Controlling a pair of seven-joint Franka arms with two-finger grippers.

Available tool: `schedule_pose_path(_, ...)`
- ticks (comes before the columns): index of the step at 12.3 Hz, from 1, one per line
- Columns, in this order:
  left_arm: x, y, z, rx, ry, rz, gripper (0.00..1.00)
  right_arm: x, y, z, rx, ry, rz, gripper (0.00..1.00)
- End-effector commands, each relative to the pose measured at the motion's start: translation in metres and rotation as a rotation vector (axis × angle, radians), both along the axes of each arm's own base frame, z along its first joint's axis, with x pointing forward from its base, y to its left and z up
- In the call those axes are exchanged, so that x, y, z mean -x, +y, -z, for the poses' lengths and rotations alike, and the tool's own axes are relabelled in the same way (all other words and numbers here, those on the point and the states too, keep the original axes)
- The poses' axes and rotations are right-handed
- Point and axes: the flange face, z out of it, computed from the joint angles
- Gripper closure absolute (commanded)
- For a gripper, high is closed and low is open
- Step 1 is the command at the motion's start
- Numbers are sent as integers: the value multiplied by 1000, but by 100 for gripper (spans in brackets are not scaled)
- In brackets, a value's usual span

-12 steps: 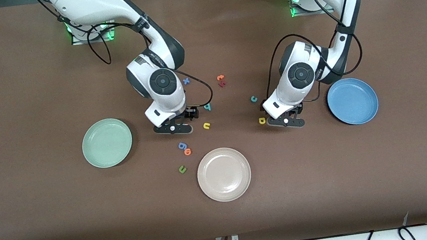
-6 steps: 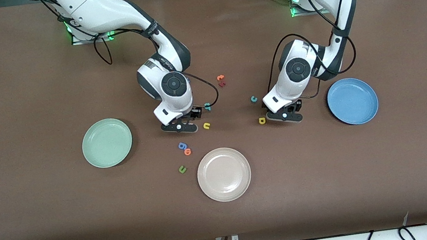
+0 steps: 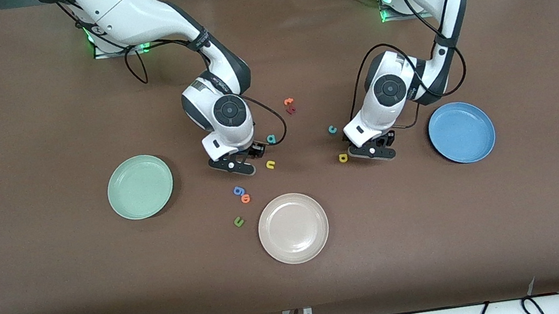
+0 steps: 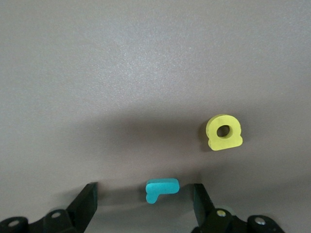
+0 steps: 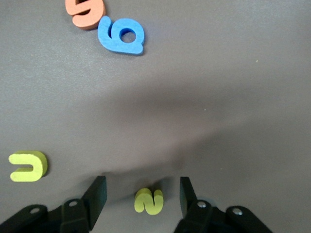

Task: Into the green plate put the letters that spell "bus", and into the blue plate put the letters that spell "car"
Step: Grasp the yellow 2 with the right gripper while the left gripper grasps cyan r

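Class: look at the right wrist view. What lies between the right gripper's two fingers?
The yellow s lies on the table between the right gripper's open fingers, not yet gripped.

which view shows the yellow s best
The right wrist view: the yellow s lies flat on the table between the right gripper's open jaws, its shape plain to read. In the front view the right arm's hand hides it. The left wrist view does not show it.
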Motion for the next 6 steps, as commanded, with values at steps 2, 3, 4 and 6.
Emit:
schedule_pose_path(2,3,-1,-7,-6,-17,18,19,8,7,9,5,-7,139,30)
schedule_pose_path(3,3,-2,-8,-6,-19,20,25,10,10,9,6,-8,155,30)
schedule_pose_path(4,3,-3,-8,-6,-19,21,25,12,11,10,7,-7,152,30)
schedule_pose_path(6,5,-4,-4,-7,-16,25,31,12,11,10,8,-8,167,36)
